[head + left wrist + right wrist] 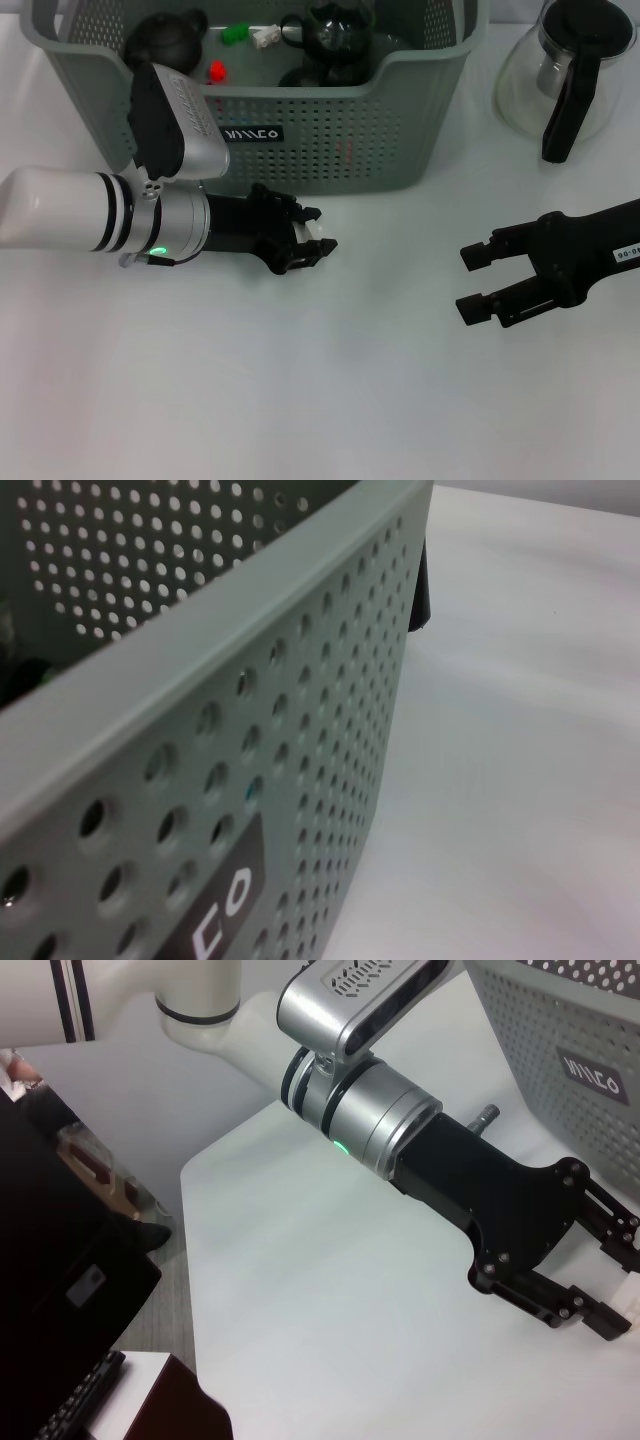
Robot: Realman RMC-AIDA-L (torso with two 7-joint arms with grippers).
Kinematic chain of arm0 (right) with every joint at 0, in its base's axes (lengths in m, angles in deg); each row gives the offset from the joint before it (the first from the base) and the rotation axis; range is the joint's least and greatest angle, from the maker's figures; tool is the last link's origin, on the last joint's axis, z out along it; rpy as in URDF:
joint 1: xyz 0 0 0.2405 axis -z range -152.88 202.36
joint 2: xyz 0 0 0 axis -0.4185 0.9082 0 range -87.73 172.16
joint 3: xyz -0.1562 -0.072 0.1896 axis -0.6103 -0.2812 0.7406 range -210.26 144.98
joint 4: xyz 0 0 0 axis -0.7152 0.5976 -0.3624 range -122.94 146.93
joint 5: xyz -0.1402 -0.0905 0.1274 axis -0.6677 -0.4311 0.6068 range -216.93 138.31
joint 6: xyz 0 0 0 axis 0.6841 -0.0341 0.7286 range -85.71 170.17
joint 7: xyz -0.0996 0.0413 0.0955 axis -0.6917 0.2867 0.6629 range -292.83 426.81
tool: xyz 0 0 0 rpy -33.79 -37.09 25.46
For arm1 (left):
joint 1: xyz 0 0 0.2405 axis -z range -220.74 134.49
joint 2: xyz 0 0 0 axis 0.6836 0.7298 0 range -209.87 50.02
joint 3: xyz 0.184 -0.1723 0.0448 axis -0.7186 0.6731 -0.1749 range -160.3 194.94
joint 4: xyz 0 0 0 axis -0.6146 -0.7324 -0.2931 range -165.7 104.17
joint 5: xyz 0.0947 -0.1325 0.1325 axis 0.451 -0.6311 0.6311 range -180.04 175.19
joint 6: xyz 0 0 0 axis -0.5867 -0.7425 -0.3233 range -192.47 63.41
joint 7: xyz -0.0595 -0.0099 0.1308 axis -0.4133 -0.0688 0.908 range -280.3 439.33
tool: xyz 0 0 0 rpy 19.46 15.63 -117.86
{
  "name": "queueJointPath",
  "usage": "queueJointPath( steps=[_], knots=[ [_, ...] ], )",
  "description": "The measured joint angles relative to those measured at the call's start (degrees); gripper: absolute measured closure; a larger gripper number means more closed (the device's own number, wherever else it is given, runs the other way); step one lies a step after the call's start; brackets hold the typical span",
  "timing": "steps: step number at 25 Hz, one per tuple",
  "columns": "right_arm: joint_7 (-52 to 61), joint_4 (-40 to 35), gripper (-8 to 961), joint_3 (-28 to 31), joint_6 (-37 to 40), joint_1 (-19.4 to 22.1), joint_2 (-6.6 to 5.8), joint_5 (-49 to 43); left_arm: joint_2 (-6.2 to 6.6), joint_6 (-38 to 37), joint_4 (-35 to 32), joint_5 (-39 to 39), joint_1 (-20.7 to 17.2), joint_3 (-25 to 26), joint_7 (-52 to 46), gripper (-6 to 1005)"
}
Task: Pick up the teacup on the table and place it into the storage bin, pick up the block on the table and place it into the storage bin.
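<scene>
**Count of things on and about the table**

One storage bin (400,110) stands on one white table (300,400). Inside the bin there are two dark teapots: one opaque black (165,38), one of dark glass (335,35). Three small blocks lie there too: one red (216,72), one green (236,33), one white (265,38). One glass coffee pot (570,75) stands beside the bin. Two grippers show: the left gripper (308,240) and the right gripper (478,282).

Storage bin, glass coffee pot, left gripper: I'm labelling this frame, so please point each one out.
storage bin (400,120): head view, front perforated wall.
glass coffee pot (572,100): head view, black handle.
left gripper (312,236): head view, midway between the fingertips, in front of the bin.
</scene>
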State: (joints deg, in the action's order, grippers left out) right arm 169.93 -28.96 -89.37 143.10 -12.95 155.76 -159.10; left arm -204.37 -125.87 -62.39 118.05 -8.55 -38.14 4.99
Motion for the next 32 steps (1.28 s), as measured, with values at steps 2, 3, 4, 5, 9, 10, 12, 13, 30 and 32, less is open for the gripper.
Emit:
queueJointPath(
  steps=[2, 3, 4, 5, 9, 10, 12, 13, 30, 32],
  knots=[
    [-0.01, 0.00, 11, 0.04, 0.03, -0.01, 0.01, 0.00, 0.00, -0.16, 0.01, -0.05, -0.04, 0.00, 0.02, 538],
    [-0.01, 0.00, 11, 0.05, 0.03, 0.00, 0.01, 0.00, 0.00, -0.25, 0.01, -0.10, -0.08, 0.00, 0.02, 546],
    [-0.02, 0.00, 11, 0.04, 0.03, -0.01, 0.02, 0.00, 0.00, -0.35, 0.01, -0.14, -0.14, 0.00, 0.01, 554],
    [-0.02, 0.00, 11, 0.03, 0.03, -0.01, 0.02, 0.00, 0.00, -0.40, 0.01, -0.16, -0.20, 0.00, -0.03, 562],
    [-0.02, 0.00, 11, -0.03, 0.03, -0.01, 0.02, 0.00, 0.00, -0.74, -0.01, -0.19, -0.40, 0.00, -0.40, 569],
    [-0.02, 0.00, 11, -0.02, 0.03, 0.00, 0.02, 0.00, 0.01, -0.82, -0.01, -0.19, -0.39, 0.00, -0.60, 571],
    [-0.02, 0.00, 11, 0.02, 0.04, 0.04, 0.02, 0.00, 0.22, -1.62, -0.09, -0.14, -0.23, 0.00, -1.81, 575],
    [-0.02, 0.00, 11, 0.04, 0.05, 0.06, 0.02, 0.00, 0.40, -2.92, -0.44, 0.01, -0.14, 0.12, -2.82, 577],
    [-0.06, -0.52, 11, -0.15, 0.11, -0.14, 0.01, -0.09, 11.29, -52.42, -12.25, -14.62, 4.38, 27.68, -28.30, 542],
    [-0.08, -0.54, 11, -0.14, 0.11, -0.17, 0.01, -0.43, 12.13, -48.17, -12.54, -15.33, 6.17, 27.84, -29.09, 537]
  ],
)
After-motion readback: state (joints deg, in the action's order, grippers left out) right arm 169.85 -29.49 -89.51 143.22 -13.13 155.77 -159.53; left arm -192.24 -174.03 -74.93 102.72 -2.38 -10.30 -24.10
